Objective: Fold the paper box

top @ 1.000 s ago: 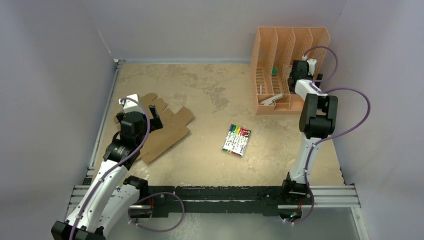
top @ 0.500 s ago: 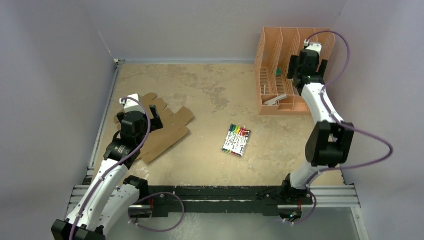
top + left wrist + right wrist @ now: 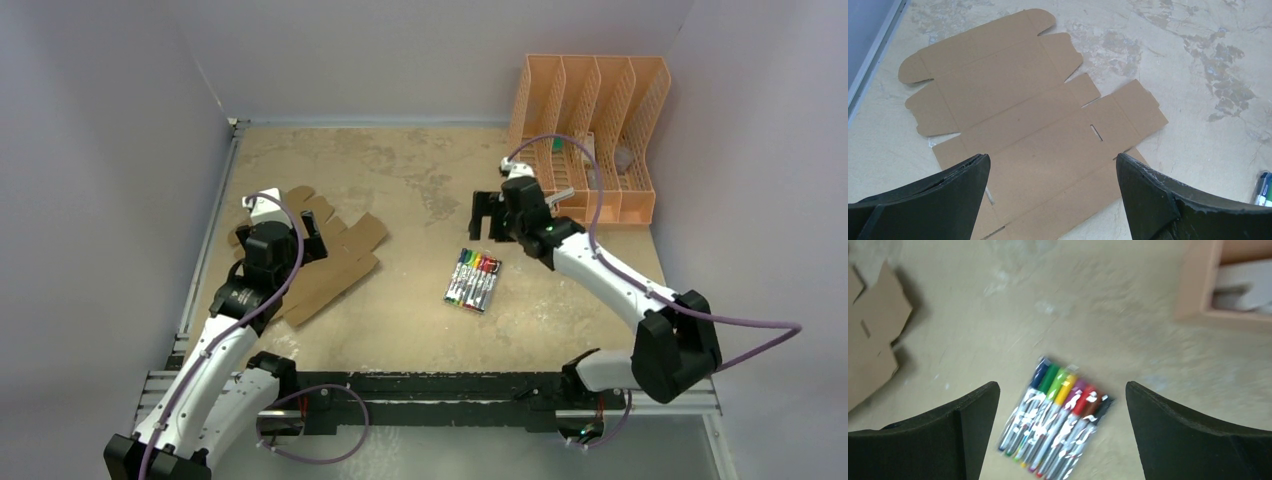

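- Nearest, the left gripper (image 3: 1050,167) hangs with jaws spread wide and empty, right over the near part of the paper box (image 3: 1023,110).
- That box is a flat, unfolded brown sheet on the left of the table (image 3: 420,160). Its creases run slantwise, near-left to far-right, and its tabbed flaps reach away from the claw.
- Mid-table, the marker pack (image 3: 472,280) lies well apart from the sheet.
- Just beyond, the right gripper (image 3: 487,215) hovers wide, holding nothing. The left arm is plainly nearer, so the first fold likely falls to it.
- Farthest right stands the orange rack (image 3: 600,100).
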Robot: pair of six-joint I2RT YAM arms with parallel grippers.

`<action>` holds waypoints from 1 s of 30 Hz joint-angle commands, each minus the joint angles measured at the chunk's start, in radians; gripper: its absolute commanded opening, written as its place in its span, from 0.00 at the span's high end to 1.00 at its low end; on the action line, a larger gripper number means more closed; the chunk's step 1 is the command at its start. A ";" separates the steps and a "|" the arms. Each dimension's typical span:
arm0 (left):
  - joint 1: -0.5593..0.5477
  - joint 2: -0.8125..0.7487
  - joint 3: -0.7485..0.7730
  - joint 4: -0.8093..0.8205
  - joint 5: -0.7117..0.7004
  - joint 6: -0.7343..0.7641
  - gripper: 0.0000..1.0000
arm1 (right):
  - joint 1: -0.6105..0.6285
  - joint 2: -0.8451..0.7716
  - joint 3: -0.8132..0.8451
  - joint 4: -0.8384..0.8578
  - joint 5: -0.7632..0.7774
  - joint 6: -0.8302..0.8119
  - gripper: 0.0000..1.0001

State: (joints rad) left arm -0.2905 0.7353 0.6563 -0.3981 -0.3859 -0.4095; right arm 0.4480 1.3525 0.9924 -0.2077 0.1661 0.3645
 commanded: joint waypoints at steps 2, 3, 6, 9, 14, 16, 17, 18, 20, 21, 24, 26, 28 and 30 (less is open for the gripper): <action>-0.006 0.012 0.042 0.001 -0.014 -0.006 0.03 | 0.144 0.005 -0.082 0.142 -0.090 0.233 0.01; -0.006 0.015 0.042 0.000 -0.014 -0.006 0.03 | 0.170 0.026 -0.083 0.162 -0.108 0.249 0.01; -0.005 0.021 0.043 -0.002 -0.015 -0.006 0.03 | 0.213 0.083 -0.081 0.230 -0.162 0.289 0.01; -0.006 0.029 0.045 -0.003 -0.015 -0.006 0.02 | 0.240 0.136 -0.089 0.306 -0.209 0.311 0.01; -0.006 0.044 0.049 -0.009 -0.015 -0.005 0.03 | 0.254 0.235 -0.090 0.331 -0.250 0.346 0.01; -0.006 0.048 0.050 -0.011 -0.017 -0.005 0.03 | 0.255 0.252 -0.105 0.321 -0.252 0.355 0.01; -0.005 0.051 0.050 -0.012 -0.018 -0.005 0.03 | 0.255 0.257 -0.111 0.297 -0.245 0.358 0.01; -0.005 0.054 0.050 -0.013 -0.019 -0.005 0.03 | 0.256 0.259 -0.114 0.269 -0.231 0.358 0.01; -0.005 0.058 0.052 -0.015 -0.019 -0.004 0.03 | 0.255 0.255 -0.120 0.185 -0.205 0.355 0.01; -0.005 0.059 0.053 -0.018 -0.019 -0.003 0.03 | 0.255 0.248 -0.130 0.143 -0.202 0.360 0.01; -0.005 0.060 0.054 -0.020 -0.022 -0.003 0.03 | 0.253 0.208 -0.161 0.046 -0.122 0.383 0.01; -0.005 0.058 0.054 -0.021 -0.025 -0.004 0.03 | 0.245 0.174 -0.184 -0.024 -0.054 0.382 0.01; -0.004 0.056 0.054 -0.021 -0.027 -0.005 0.03 | 0.221 0.132 -0.217 -0.084 0.007 0.382 0.01; -0.005 0.057 0.055 -0.021 -0.027 -0.005 0.03 | 0.167 0.076 -0.261 -0.118 0.036 0.376 0.01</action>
State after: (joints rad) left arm -0.2905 0.7975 0.6659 -0.4362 -0.3969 -0.4091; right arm 0.6861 1.5200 0.7979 -0.1577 0.0658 0.7265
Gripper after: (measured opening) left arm 0.974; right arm 0.987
